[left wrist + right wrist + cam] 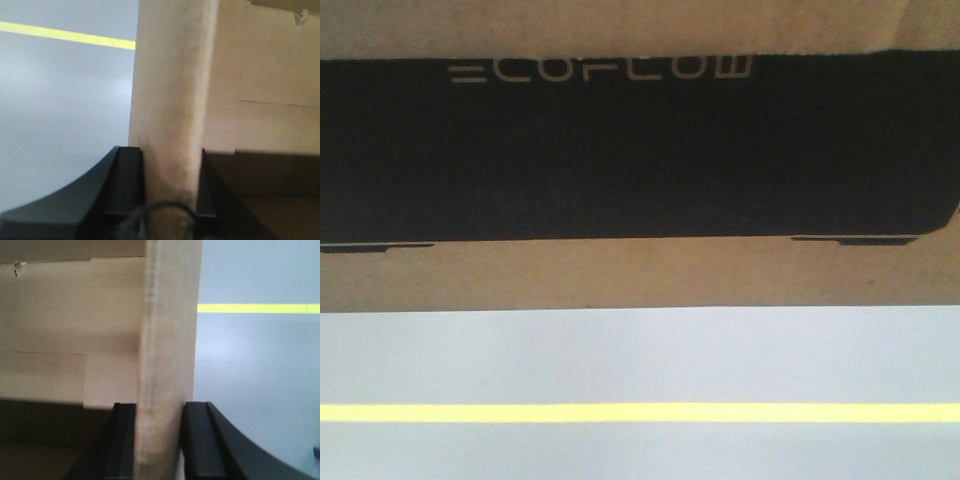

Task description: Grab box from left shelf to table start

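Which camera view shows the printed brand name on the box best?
The exterior front-facing view: pale ECOFLOW lettering on the black panel of the box. The wrist views show no print, only a plain cardboard wall gripped by the left gripper and the right gripper.

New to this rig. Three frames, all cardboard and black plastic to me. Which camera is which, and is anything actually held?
It is a two-armed robot on a mobile base. Each arm ends in a two-fingered claw with a camera at the wrist.

The front camera looks straight at a big brown cardboard box with a black panel printed ECOFLOW. Below it is a grey surface with a yellow stripe. No arm shows there.

The left wrist view shows the left claw, with a black finger on each side of an upright cardboard wall of the box. The right wrist view shows the right claw doing the same.

So both claws look closed on the box. I cannot tell whether it is resting or lifted.
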`<state>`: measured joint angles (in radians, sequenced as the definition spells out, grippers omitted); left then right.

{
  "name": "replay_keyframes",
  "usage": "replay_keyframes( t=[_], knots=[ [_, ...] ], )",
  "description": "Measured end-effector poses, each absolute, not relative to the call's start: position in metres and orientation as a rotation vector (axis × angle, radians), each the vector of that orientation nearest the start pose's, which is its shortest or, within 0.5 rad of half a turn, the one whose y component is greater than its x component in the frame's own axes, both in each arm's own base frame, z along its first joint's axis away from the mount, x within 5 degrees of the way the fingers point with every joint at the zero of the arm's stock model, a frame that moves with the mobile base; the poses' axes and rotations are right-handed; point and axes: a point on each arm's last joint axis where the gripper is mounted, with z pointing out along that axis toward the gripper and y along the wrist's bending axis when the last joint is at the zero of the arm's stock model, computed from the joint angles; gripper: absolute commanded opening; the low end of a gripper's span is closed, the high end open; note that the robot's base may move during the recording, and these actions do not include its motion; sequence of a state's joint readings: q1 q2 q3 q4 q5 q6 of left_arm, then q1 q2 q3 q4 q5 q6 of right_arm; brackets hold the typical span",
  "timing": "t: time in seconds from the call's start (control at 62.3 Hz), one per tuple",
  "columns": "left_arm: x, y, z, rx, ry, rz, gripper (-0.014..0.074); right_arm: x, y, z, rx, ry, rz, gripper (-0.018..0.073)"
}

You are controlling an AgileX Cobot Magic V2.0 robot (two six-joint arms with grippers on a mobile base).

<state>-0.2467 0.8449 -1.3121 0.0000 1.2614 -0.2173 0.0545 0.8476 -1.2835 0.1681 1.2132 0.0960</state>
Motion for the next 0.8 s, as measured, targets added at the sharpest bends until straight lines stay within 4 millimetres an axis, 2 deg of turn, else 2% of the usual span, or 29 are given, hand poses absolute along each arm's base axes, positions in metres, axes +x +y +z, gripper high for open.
replay_keyframes(
  t=[0.803],
  knots=[
    [0.1088, -0.0274, 0.4513, 0.034, 2.289, -0.243, -0.0020, 0.1169, 0.0207, 0.4476, 0.029, 2.262, 0.290, 0.0054]
  ],
)
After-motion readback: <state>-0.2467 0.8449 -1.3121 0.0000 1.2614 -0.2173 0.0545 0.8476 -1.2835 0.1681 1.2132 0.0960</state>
